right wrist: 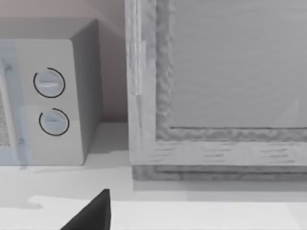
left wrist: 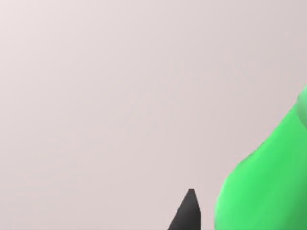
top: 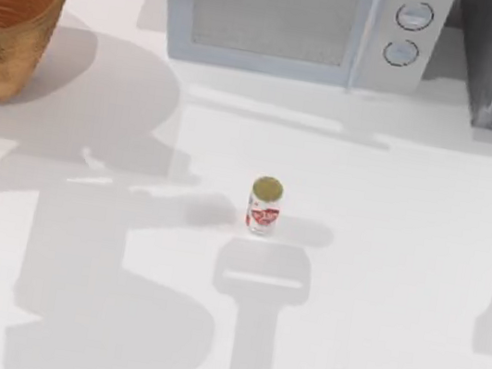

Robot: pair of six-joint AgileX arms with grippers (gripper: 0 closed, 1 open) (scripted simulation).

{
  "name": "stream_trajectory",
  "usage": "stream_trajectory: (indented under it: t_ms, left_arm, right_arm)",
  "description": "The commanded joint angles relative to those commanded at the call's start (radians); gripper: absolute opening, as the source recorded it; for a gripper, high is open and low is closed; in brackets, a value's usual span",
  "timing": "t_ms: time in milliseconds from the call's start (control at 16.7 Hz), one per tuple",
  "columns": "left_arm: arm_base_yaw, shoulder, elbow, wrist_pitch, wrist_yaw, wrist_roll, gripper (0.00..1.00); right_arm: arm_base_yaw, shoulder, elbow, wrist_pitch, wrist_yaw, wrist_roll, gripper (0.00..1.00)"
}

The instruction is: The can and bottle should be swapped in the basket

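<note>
Can [top: 264, 206] stood upright on the table [top: 409, 220], near its middle, well apart from the basket [top: 9, 25] at the far left. Microwave [top: 295, 19] sat at the back. Left wrist view showed a green bottle [left wrist: 261, 182] beside a dark fingertip [left wrist: 187, 213]; whether the left end effector gripped it, cannot tell. Right end effector faced the microwave and a grey cabinet [right wrist: 216, 96]; opening unclear.
</note>
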Motion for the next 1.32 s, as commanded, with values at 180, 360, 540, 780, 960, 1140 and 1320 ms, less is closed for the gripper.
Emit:
stream_trajectory:
  t_ms: [180,360,540,780,960,1140,1320]
  left_arm:
    - [-0.042,-0.03,0.046,-0.247,0.006,-0.001,0.0]
    - [-0.089,-0.065,0.104,-0.452,0.019,-0.018,0.0]
    - [-0.129,-0.083,0.159,-0.573,0.037,-0.041,0.0]
    - [-0.141,-0.084,0.176,-0.604,0.044,-0.049,0.0]
    - [-0.136,-0.079,0.172,-0.603,0.043,-0.047,0.0]
    - [-0.143,-0.04,0.189,-0.574,0.039,-0.048,0.0]
    - [-0.153,0.024,0.206,-0.531,0.031,-0.051,0.0]
  right_arm:
    - [0.0,0.0,0.0,0.0,0.0,0.0,1.0]
    - [0.0,0.0,0.0,0.0,0.0,0.0,1.0]
    - [0.0,0.0,0.0,0.0,0.0,0.0,1.0]
    - [0.0,0.0,0.0,0.0,0.0,0.0,1.0]
    - [0.0,0.0,0.0,0.0,0.0,0.0,1.0]
    - [0.0,0.0,0.0,0.0,0.0,0.0,1.0]
    - [0.0,0.0,0.0,0.0,0.0,0.0,1.0]
